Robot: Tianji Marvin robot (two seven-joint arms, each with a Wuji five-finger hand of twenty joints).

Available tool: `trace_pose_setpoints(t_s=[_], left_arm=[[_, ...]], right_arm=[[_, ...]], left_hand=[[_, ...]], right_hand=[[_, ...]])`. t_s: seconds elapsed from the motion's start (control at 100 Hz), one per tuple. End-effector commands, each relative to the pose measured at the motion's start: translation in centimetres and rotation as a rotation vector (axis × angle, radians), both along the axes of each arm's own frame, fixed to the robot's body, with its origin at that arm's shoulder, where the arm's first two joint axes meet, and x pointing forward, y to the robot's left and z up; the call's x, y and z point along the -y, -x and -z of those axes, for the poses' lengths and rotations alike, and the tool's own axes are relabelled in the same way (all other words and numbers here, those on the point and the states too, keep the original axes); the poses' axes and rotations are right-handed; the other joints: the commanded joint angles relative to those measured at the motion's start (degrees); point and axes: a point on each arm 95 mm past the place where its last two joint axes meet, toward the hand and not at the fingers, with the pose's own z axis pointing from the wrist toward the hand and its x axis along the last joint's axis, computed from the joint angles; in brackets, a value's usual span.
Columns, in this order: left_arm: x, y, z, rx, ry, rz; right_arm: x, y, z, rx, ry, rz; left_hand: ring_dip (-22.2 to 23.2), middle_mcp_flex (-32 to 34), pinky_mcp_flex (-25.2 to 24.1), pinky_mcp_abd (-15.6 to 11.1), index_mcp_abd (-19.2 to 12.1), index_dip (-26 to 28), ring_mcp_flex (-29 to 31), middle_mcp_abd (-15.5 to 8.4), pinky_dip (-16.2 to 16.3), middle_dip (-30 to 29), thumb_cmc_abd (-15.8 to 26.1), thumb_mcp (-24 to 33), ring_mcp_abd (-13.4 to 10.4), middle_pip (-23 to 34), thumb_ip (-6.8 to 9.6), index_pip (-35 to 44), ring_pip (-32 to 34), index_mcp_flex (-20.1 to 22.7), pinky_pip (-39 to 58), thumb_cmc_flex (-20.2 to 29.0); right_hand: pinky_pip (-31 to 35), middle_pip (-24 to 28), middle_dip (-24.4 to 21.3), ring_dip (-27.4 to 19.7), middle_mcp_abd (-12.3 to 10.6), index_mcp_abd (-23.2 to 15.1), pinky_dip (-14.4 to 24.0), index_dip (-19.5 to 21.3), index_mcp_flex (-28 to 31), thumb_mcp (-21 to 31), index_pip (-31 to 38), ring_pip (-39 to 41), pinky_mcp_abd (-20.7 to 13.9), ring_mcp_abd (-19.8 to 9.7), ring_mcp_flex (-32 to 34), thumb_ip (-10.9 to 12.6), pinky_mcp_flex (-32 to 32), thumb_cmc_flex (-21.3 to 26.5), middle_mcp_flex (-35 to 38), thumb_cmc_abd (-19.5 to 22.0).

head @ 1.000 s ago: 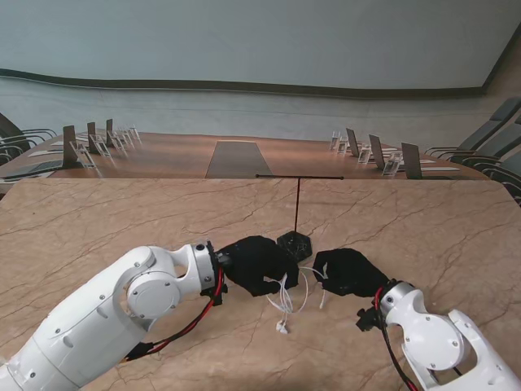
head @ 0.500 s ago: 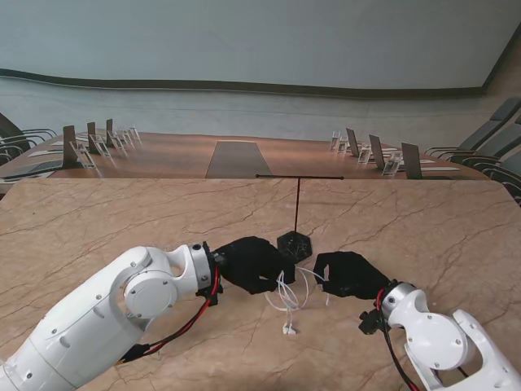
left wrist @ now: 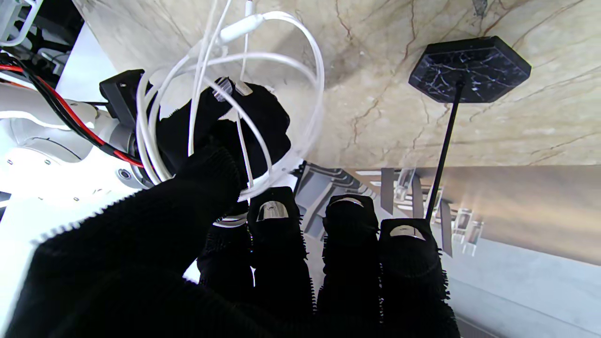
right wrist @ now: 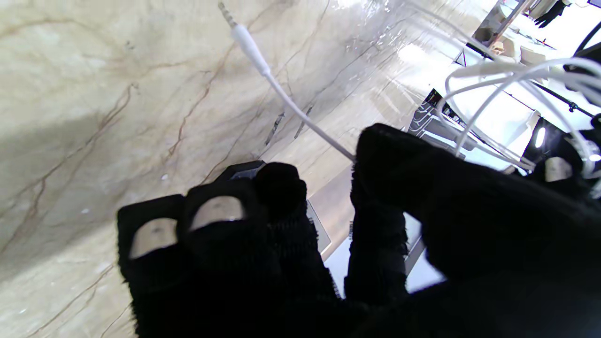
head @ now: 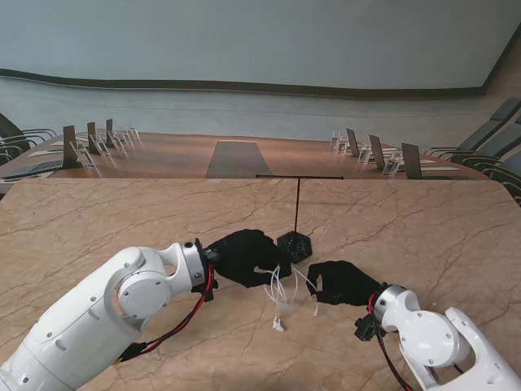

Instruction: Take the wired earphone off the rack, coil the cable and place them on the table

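The white wired earphone cable (head: 281, 292) hangs in loose loops between my two black-gloved hands, just nearer to me than the rack. My left hand (head: 244, 257) is shut on the coil; in the left wrist view the loops (left wrist: 300, 61) circle its thumb (left wrist: 197, 197) and forefinger. My right hand (head: 342, 283) pinches the cable between thumb and forefinger (right wrist: 375, 155). The jack plug (right wrist: 244, 35) trails from that pinch, and one loose end (head: 278, 325) dangles close to the table. The black T-shaped rack (head: 294, 244) stands upright with nothing on its bar.
The marble table (head: 423, 228) stretches around both hands. The rack's hexagonal base (left wrist: 469, 68) sits right beside my left hand's fingers. A farther wooden table (head: 236, 155) carries name-card stands and chairs.
My right hand has slid left and nearer to me, closing on the left hand. The left hand drew back slightly left. The loops have bunched tighter and the dangling end swung left.
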Motion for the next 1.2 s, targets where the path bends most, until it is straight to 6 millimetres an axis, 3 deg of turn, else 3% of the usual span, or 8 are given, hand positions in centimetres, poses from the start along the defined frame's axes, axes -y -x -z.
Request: trace_pose_setpoints(t_s=[0.0, 0.07, 0.23, 0.34, 0.4, 0.57, 0.72, 1.19], left_arm=[[0.1, 0.1, 0.0, 0.001, 0.021, -0.002], [0.1, 0.0, 0.0, 0.001, 0.034, -0.008], [0.0, -0.1, 0.1, 0.001, 0.022, -0.012], [0.1, -0.2, 0.4, 0.002, 0.034, -0.01], [0.3, -0.2, 0.6, -0.001, 0.037, -0.004], [0.4, 0.1, 1.4, -0.008, 0.019, 0.01], [0.4, 0.2, 2.0, -0.021, 0.005, 0.008], [0.2, 0.2, 2.6, -0.027, -0.02, 0.012]], right_arm=[[-0.2, 0.1, 0.1, -0.014, 0.005, -0.007], [-0.1, 0.1, 0.1, -0.017, 0.01, -0.005], [0.0, 0.2, -0.1, -0.02, 0.006, 0.003], [-0.1, 0.2, -0.4, -0.01, -0.009, 0.013], [-0.2, 0.2, -0.6, 0.002, -0.021, 0.026], [-0.5, -0.1, -1.6, 0.033, -0.068, 0.059], [-0.8, -0.4, -2.5, 0.064, -0.102, 0.085], [-1.2, -0.1, -5.0, 0.104, -0.162, 0.103]], left_hand=[[1.7, -0.1, -0.4, -1.3, -0.1, 2.7, -0.7, 0.4, 2.8, 1.6, 3.5, -1.1, -0.8, -1.1, -0.16, 3.7, 0.0, -0.3, 0.6, 3.6], [1.5, 1.0, 0.0, -0.7, 3.8, -0.1, 0.0, 1.0, 2.9, 1.1, 4.7, -2.9, -0.1, -1.4, -1.42, 7.1, 0.1, -2.2, 0.8, 4.9], [1.0, 2.2, 1.3, 0.2, 5.3, -0.5, 1.4, 0.0, 2.6, 0.3, 6.5, -4.8, 0.8, -1.8, -1.88, 11.8, 0.3, -4.0, 1.5, 4.9], [0.3, 3.3, 3.2, 1.1, 5.2, 0.1, 3.2, -1.2, 1.9, -2.7, 7.6, -4.8, 1.3, -1.5, -0.54, 15.7, 1.4, -5.7, 3.1, 3.1], [0.2, 3.9, 4.0, 1.5, 5.2, 0.2, 3.8, -1.2, 1.8, -3.2, 7.9, -5.0, 1.6, -1.4, -0.39, 16.3, 1.6, -6.2, 3.5, 3.0], [0.1, 3.6, 4.0, 0.9, 4.5, -0.4, 3.7, -1.4, 1.4, -3.5, 8.2, -5.7, 0.7, -0.5, 0.13, 17.8, 2.0, -6.8, 3.7, 2.9], [0.1, 3.2, 3.1, 0.3, 4.1, -0.2, 2.9, -1.1, 1.3, -3.3, 8.2, -5.4, 0.4, -0.3, 0.38, 18.0, 1.9, -6.7, 3.3, 2.8], [0.2, 2.7, 2.2, -0.3, 3.0, 1.1, 2.1, -0.7, 1.4, -2.7, 8.4, -6.7, -0.2, -0.4, 0.75, 17.7, 1.5, -6.5, 2.5, 3.6]], right_hand=[[6.8, 1.5, -0.1, 1.2, 9.0, -3.7, -3.5, 1.6, 3.3, 2.2, 3.1, 6.8, -3.5, 2.1, 3.8, 0.1, 2.5, 3.2, 1.1, 2.2], [7.2, 1.4, -0.3, 0.9, 9.3, -2.6, -3.8, 1.6, 4.0, 2.3, 2.9, 7.2, -3.1, 2.2, 4.5, 0.2, 3.7, 4.3, 1.8, 1.8], [8.8, 0.8, -0.6, -0.7, 9.7, -0.8, -5.7, 2.0, 5.1, 0.1, 2.3, 7.0, -2.4, 2.3, 7.2, 0.8, 7.2, 7.6, 3.6, 3.0], [10.4, 0.3, -0.3, -1.5, 9.7, -0.3, -8.0, 4.2, 5.0, -1.4, 2.9, 6.5, -2.0, 2.0, 9.5, 1.2, 10.1, 9.0, 4.9, 4.6], [12.0, 0.5, 0.6, -1.8, 9.7, -0.3, -10.6, 7.7, 4.9, -2.6, 3.0, 6.9, -2.3, 1.5, 10.4, 2.6, 11.5, 9.5, 5.2, 6.4], [14.3, 2.5, 2.8, -1.1, 9.8, 0.0, -12.9, 12.9, 1.9, -5.8, 5.1, 9.4, -3.2, -0.5, 10.8, 4.4, 15.0, 10.3, 4.5, 11.5], [15.2, 3.0, 3.8, -0.8, 10.2, 0.8, -14.6, 13.7, 0.6, -7.6, 6.5, 10.0, -3.1, -1.0, 10.8, 5.7, 16.0, 11.2, 4.2, 13.7], [16.9, 2.8, 4.8, 0.2, 10.7, 3.3, -15.7, 13.6, -1.1, -7.2, 8.4, 11.1, -2.3, -1.1, 10.8, 7.9, 18.4, 11.2, 5.4, 14.3]])
